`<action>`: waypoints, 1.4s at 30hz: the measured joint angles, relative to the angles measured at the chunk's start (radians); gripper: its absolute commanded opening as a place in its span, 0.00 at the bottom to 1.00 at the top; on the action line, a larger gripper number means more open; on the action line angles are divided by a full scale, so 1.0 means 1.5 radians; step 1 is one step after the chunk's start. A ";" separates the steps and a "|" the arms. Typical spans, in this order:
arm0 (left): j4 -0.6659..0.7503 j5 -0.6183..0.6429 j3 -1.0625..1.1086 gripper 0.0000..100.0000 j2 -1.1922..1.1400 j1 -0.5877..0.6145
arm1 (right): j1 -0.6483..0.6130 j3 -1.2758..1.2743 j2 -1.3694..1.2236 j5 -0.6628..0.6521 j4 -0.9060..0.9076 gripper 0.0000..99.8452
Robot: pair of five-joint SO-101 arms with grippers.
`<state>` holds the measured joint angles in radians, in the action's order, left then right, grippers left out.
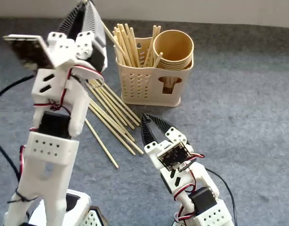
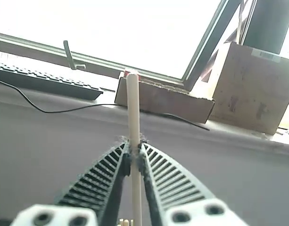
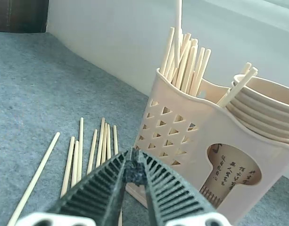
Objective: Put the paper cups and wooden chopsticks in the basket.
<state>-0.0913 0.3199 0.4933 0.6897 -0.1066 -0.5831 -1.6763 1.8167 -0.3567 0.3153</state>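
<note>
Chopsticks [image 1: 111,120] lie loose in a fan on the grey table between the two arms. Their long axes run from the near middle back and to the left, passing left of the basket [image 1: 149,87]. Beside them, just short of the basket's front wall, the right gripper [image 3: 134,162] sits low with jaws pressed together on nothing. It is the nearer arm to the fan, which lies off its left side. Paper cups [image 1: 175,47] are stacked in the basket's compartment on the right arm's side, and a bundle [image 1: 127,44] of sticks stands in the other. Farther back and raised, the left gripper [image 2: 134,148] pinches a single chopstick [image 2: 133,103], which slants down towards that bundle. Letting it go there looks like the next move.
</note>
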 measured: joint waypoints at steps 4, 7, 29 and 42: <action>0.000 -0.002 -0.012 0.01 -0.055 -0.011 | 0.000 0.000 0.000 0.000 0.000 0.01; -0.001 -0.005 -0.025 0.01 -0.090 -0.014 | 0.000 0.000 0.000 0.000 0.000 0.01; -0.276 -0.005 -0.135 0.01 -0.104 -0.015 | 0.000 0.000 0.000 0.000 0.000 0.01; -0.468 0.054 -0.136 0.01 -0.081 0.003 | 0.000 0.000 0.000 0.000 0.000 0.01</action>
<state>-0.7940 0.4012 0.2892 0.5685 -0.1020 -0.5831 -1.6763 1.8167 -0.3567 0.3153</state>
